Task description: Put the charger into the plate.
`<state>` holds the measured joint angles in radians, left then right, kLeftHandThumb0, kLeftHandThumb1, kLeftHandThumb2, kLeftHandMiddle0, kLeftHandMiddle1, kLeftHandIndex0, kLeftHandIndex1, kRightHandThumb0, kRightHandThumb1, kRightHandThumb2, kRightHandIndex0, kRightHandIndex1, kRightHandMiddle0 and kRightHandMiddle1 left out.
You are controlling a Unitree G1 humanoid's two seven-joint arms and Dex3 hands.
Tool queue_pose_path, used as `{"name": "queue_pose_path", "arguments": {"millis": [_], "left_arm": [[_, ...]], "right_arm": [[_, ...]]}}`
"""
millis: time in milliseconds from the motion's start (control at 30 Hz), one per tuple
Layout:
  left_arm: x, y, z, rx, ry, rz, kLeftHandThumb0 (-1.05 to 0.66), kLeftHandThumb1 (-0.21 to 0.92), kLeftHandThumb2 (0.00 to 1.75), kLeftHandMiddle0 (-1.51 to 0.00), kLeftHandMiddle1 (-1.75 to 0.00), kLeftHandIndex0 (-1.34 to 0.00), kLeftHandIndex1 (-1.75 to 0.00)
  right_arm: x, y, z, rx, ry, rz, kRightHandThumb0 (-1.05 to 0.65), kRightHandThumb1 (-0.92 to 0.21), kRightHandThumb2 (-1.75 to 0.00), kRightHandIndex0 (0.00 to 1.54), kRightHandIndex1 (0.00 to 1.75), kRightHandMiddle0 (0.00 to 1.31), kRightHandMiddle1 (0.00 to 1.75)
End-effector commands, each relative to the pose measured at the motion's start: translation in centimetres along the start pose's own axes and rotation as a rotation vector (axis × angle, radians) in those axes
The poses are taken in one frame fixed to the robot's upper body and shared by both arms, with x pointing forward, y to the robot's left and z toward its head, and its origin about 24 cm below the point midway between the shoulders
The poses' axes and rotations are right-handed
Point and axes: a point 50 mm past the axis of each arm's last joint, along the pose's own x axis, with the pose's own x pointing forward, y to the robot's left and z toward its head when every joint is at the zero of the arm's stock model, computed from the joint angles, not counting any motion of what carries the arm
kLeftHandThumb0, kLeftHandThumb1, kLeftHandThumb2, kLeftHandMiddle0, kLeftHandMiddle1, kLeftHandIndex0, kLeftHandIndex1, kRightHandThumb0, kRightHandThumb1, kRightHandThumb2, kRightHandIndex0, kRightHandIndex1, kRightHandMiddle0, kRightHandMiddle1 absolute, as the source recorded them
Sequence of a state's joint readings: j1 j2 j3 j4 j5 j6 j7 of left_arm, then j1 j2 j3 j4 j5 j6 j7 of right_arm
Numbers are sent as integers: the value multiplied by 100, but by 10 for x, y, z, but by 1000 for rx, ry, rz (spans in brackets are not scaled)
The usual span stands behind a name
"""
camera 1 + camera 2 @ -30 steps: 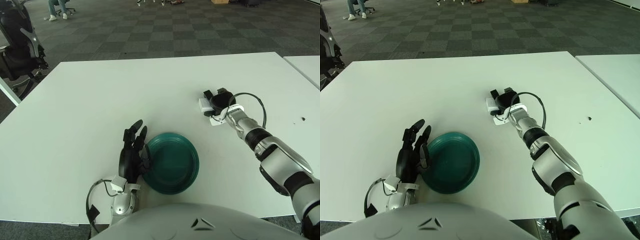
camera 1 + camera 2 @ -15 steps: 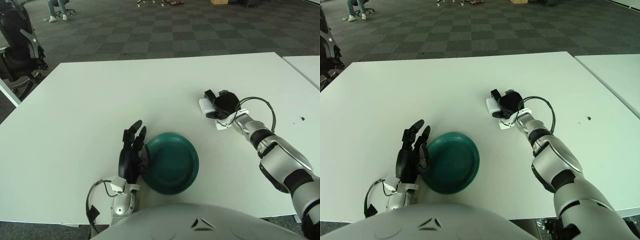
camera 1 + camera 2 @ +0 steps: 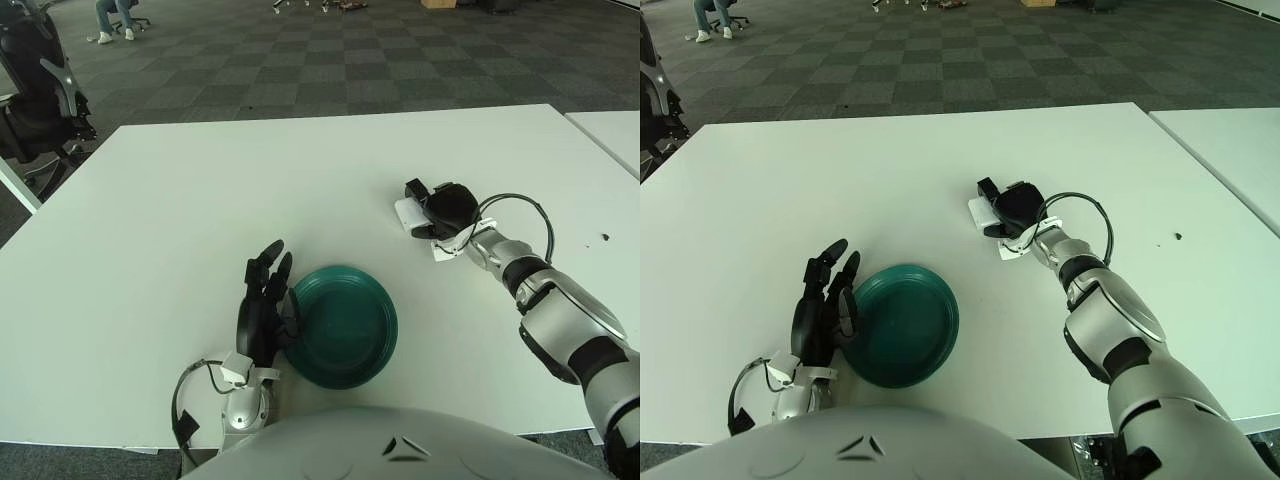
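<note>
A broad white table point(image 3: 200, 190) fills the view, with a dark checkered carpet point(image 3: 330, 60) beyond its far edge, a black office chair point(image 3: 35, 95) off the far left corner, and the corner of a second white table point(image 3: 612, 135) to the right.

The right hand point(image 3: 445, 207) reaches out over the middle-right of the table, its black fingers curled down over the white charger point(image 3: 408, 213). The charger's white body shows just to the left of the fingers, touching them; whether it is lifted or sits on the surface cannot be told. A black cable point(image 3: 520, 205) loops off the wrist behind the hand.

The green plate point(image 3: 345, 325) lies well apart from that hand, nearer the robot and to its left, close to the table's near edge. It holds nothing — the charger is not in it.

The left hand point(image 3: 265, 305) stands just beside the plate's left rim, palm turned toward it, fingers extended upward and slightly spread, gripping nothing; the lowest fingers seem to meet the rim.

Between the right hand and the plate the tabletop is bare white — as it is to the far side and to the left of the charger. A small dark speck point(image 3: 605, 238) marks the surface far to the right of the hand.
</note>
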<state>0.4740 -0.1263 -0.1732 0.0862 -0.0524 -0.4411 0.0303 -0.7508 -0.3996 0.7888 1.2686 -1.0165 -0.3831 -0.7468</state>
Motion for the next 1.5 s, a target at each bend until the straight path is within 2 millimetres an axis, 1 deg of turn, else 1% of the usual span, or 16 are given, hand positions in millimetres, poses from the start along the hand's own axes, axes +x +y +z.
{"name": "queue_pose_path", "arguments": {"millis": [0, 133, 200, 233, 300, 400, 600, 633, 833, 867, 967, 1067, 1100, 1233, 1300, 1467], "left_arm": [[8, -11, -25, -62, 105, 21, -86, 92, 91, -45, 0, 0, -80], [8, -12, -25, -59, 104, 21, -87, 92, 91, -45, -1, 0, -82], [8, -12, -25, -58, 103, 22, -87, 92, 92, -46, -1, 0, -84], [8, -12, -25, -59, 104, 22, -87, 92, 92, -47, -1, 0, -84], [8, -11, -25, -62, 103, 23, -87, 92, 92, -47, -2, 0, -87], [8, -11, -25, -66, 104, 25, -88, 92, 92, -48, -2, 0, -88], [8, -9, -26, -65, 111, 26, -87, 92, 92, -46, -1, 0, -89], [8, -9, -26, -65, 112, 25, -86, 92, 92, -45, 0, 0, -89], [8, -8, -27, -64, 118, 22, -85, 92, 91, -41, 0, 0, -86], [8, -8, -27, -64, 119, 21, -85, 92, 91, -41, 0, 0, -86], [8, -7, -27, -64, 120, 22, -85, 92, 91, -42, 0, 0, -85], [8, -7, -27, -61, 119, 18, -84, 92, 91, -43, -1, 0, -86], [8, -7, -27, -61, 119, 18, -84, 92, 90, -43, -1, 0, -86], [8, -7, -28, -64, 119, 22, -84, 92, 90, -45, -2, 0, -88], [8, -8, -28, -64, 119, 24, -85, 92, 90, -46, -2, 0, -89], [9, -9, -28, -59, 118, 27, -86, 92, 91, -46, -3, 0, -90]], "right_arm": [[-10, 16, 8, 25, -13, 74, -41, -58, -99, 97, 175, 42, 175], [-4, 10, 7, 30, -9, 55, -41, -59, -97, 94, 175, 41, 175], [2, 2, 6, 36, -16, 28, -40, -60, -96, 94, 175, 40, 175], [11, -12, 4, 47, -33, -13, -40, -60, -95, 94, 175, 40, 175], [22, -32, 1, 65, -58, -71, -41, -59, -97, 96, 175, 41, 175], [28, -46, 1, 81, -71, -110, -41, -57, -100, 97, 175, 42, 175], [37, -81, 3, 135, -101, -217, -42, -54, -104, 98, 175, 45, 175], [38, -87, 5, 157, -104, -243, -41, -55, -102, 97, 175, 43, 175], [43, -130, 27, 249, -164, -361, -43, -50, -109, 100, 175, 48, 175], [42, -137, 31, 254, -175, -372, -43, -49, -109, 100, 175, 48, 175], [40, -148, 38, 256, -188, -381, -43, -49, -110, 101, 175, 48, 175], [37, -172, 53, 201, -250, -359, -44, -46, -113, 102, 175, 50, 175], [36, -175, 55, 186, -261, -347, -44, -45, -115, 102, 175, 51, 175], [32, -170, 61, 164, -287, -287, -45, -43, -118, 104, 175, 53, 175], [26, -168, 70, 167, -319, -266, -45, -42, -119, 105, 175, 53, 175], [14, -176, 102, 154, -423, -223, -45, -42, -119, 108, 175, 53, 175]]}}
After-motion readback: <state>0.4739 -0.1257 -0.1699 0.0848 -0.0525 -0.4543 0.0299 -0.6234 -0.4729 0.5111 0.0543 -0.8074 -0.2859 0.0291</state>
